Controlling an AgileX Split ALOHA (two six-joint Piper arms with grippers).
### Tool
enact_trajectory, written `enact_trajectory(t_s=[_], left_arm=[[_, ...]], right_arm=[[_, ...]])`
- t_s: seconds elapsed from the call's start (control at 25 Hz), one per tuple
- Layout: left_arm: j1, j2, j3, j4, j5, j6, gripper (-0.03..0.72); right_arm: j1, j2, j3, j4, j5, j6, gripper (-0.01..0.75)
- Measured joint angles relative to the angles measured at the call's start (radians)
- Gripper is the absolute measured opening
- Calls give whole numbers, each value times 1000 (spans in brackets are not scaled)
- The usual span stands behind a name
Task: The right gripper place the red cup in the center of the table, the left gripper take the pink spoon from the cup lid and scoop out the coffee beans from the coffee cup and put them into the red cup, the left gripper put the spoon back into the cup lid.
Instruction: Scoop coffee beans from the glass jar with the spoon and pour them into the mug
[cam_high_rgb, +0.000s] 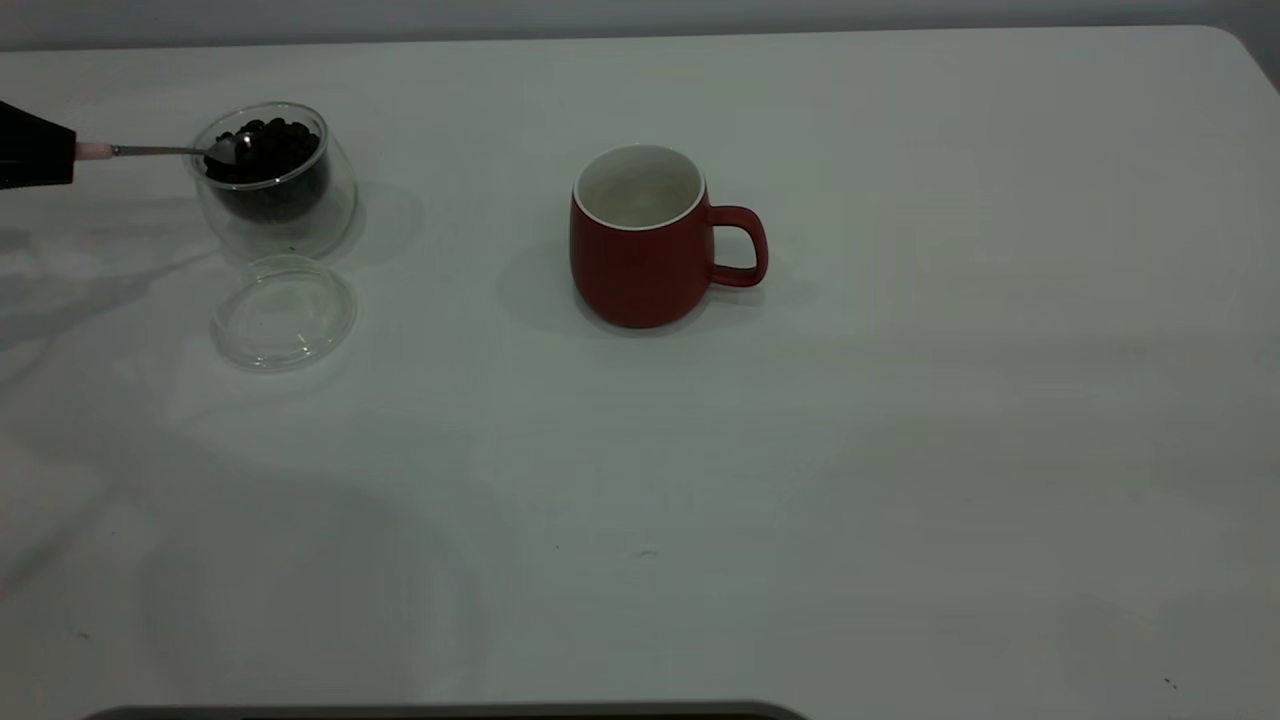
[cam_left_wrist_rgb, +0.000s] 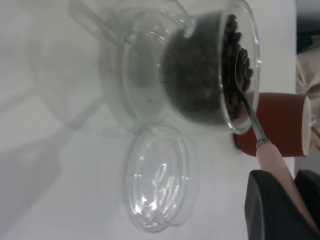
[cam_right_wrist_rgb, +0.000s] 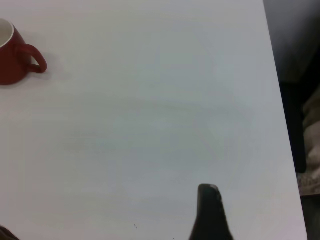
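The red cup (cam_high_rgb: 640, 250) stands upright and empty near the table's middle, handle to the right; it also shows in the left wrist view (cam_left_wrist_rgb: 280, 122) and the right wrist view (cam_right_wrist_rgb: 10, 60). My left gripper (cam_high_rgb: 40, 148) at the far left edge is shut on the pink spoon (cam_high_rgb: 95, 151) by its handle. The spoon's metal bowl rests in the coffee beans (cam_high_rgb: 265, 150) inside the glass coffee cup (cam_high_rgb: 272, 180). The clear cup lid (cam_high_rgb: 284, 312) lies empty in front of that cup. In the left wrist view the spoon (cam_left_wrist_rgb: 272, 157) reaches into the beans (cam_left_wrist_rgb: 235, 75). My right gripper (cam_right_wrist_rgb: 107, 212) is open, far right of the red cup, over bare table.
The white table (cam_high_rgb: 900, 450) spreads out to the right of the red cup. Its right edge (cam_right_wrist_rgb: 280, 125) shows in the right wrist view, with dark floor beyond. A dark strip (cam_high_rgb: 450, 712) runs along the front edge.
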Motion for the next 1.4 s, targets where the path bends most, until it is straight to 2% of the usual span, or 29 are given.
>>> enact_trajectory(t_s=[0.6, 1.08, 1.4], left_arm=[[0, 0, 0, -25, 13, -4, 123], [-2, 0, 0, -45, 13, -87, 123], [-70, 0, 0, -48, 14, -97, 123]], right_arm=[[0, 0, 0, 0, 0, 0, 577], [0, 0, 0, 0, 0, 0, 577], [0, 0, 0, 0, 0, 0, 577]])
